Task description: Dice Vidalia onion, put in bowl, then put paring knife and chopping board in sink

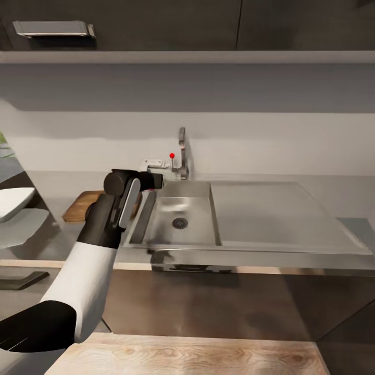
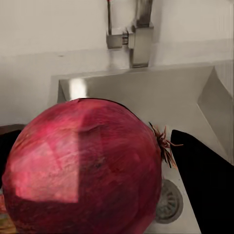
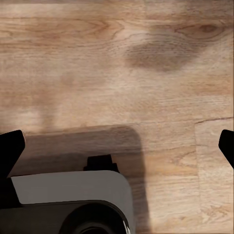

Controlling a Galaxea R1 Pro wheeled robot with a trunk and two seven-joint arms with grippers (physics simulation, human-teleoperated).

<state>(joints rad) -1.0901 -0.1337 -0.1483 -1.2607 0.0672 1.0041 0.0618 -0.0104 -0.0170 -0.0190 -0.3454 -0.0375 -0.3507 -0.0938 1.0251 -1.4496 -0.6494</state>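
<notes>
Though mostly hidden behind the arm in the head view, seen close in the left wrist view as a large pinkish-red Vidalia onion (image 2: 83,168), root tuft toward the drain, clamped between the two dark fingers (image 2: 207,180) of the left end effector (image 1: 151,181). Held above the sink's (image 1: 179,205) left rim, at about 10 o'clock from the round drain (image 1: 179,223). Just beyond, at 12 o'clock from the drain, a tall steel faucet (image 1: 182,151) with a red-knobbed lever (image 1: 172,155) against the pale wall. Stretching away at 3 o'clock from the basin, a flat steel drainboard (image 1: 276,213). At 9 o'clock from the sink, partly covered by the left arm, a dark brown chopping board (image 1: 80,205) lying flat on the glossy grey counter (image 1: 333,192). Farther out at 9 o'clock, at the picture's edge, a white curved shape, possibly the bowl (image 1: 13,200); cannot tell for sure. Below the counter's front edge, dark cabinet fronts, then light wooden floor (image 1: 182,357) at 6 o'clock.

From the right wrist view, right end effector (image 3: 117,146) pointed down at wooden floor (image 3: 117,63), its dark fingertips (image 3: 12,151) spread wide apart at opposite edges, nothing between them, with part of the robot's grey base (image 3: 73,197) beneath.
</notes>
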